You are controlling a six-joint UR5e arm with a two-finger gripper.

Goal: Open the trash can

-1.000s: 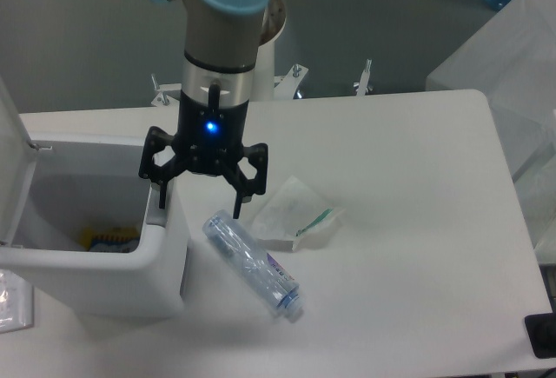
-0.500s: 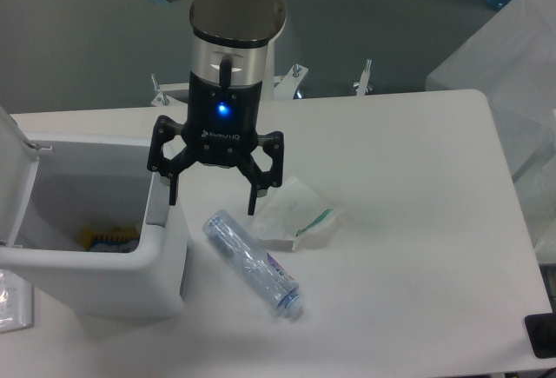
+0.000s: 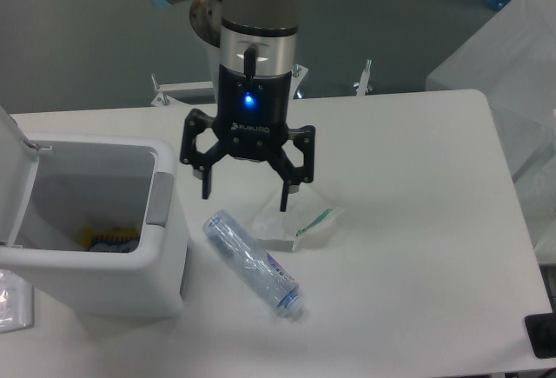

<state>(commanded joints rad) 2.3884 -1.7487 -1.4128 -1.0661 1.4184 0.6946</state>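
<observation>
White trash can (image 3: 130, 265) at near left, lid up, task not done yet.
Gripper (image 3: 246, 194) hangs just right of the can, clear of its grey tab (image 3: 160, 197), jaws spread wide, holding nothing. Inside: something yellow and blue (image 3: 109, 239) on the bottom. Clear bottle (image 3: 252, 262) and wrapper (image 3: 295, 215) lie on the table, to the right.

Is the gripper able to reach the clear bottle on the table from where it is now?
Probably yes. The gripper is open and hangs well above the bottle, with nothing between them. The trash can stands to one side, the white packet to the other; neither covers it.
</observation>
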